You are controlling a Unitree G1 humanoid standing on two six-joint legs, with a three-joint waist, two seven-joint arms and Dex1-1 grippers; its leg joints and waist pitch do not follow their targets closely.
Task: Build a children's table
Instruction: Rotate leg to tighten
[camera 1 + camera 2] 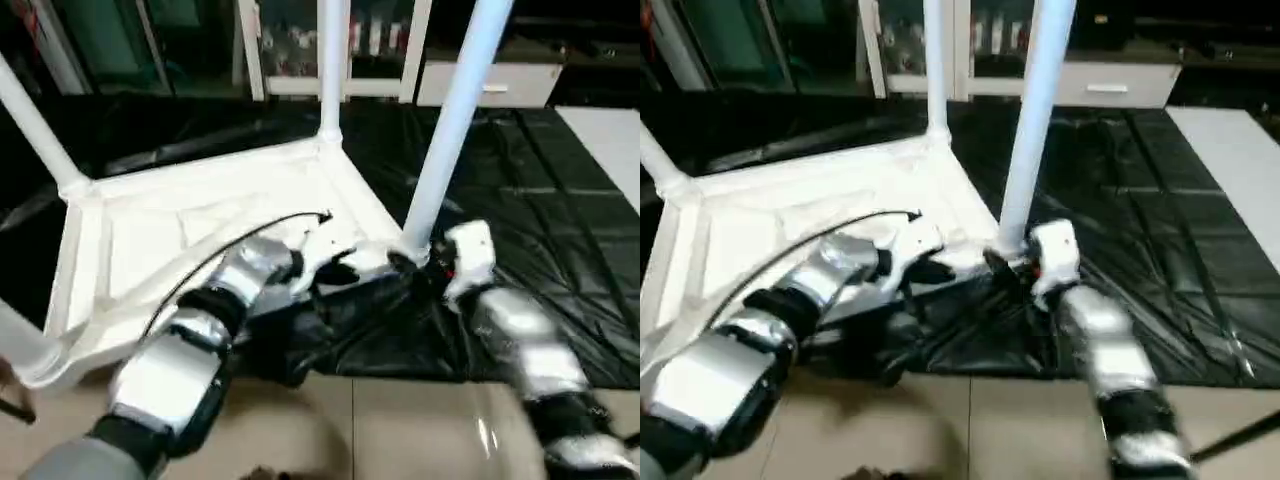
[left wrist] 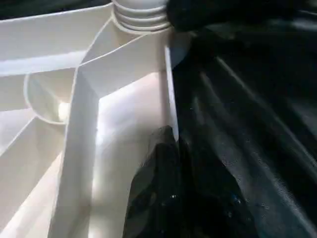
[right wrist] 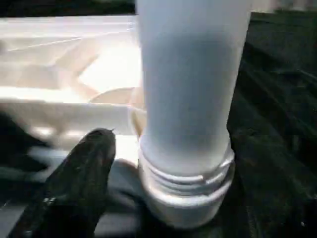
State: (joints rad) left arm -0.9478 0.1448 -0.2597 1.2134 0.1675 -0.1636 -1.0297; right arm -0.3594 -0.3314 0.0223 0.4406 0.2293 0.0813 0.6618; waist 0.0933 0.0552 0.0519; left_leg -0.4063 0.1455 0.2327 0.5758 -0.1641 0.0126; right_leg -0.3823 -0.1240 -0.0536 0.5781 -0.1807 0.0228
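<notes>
The right end effector sits at the foot of the near-right leg, its black fingers spread apart just beside the leg's threaded base rather than clamped on it; whether a pad touches the tube is hard to tell. The left end effector is pinched narrow, its fingers gripping the tabletop's near rim by the same corner. The tabletop lies upside down on the black-covered worktop, ribbed underside up. 3 legs stand plainly in corner sockets: the near-right one, the far-right leg and the far-left leg. A white tube at the near-left corner looks like the 4th. The step in hand appears to be seating this near-right leg. Thread rings show above the socket, so the next move likely calls for regripping and turning the leg down while the left steadies the rim.
</notes>
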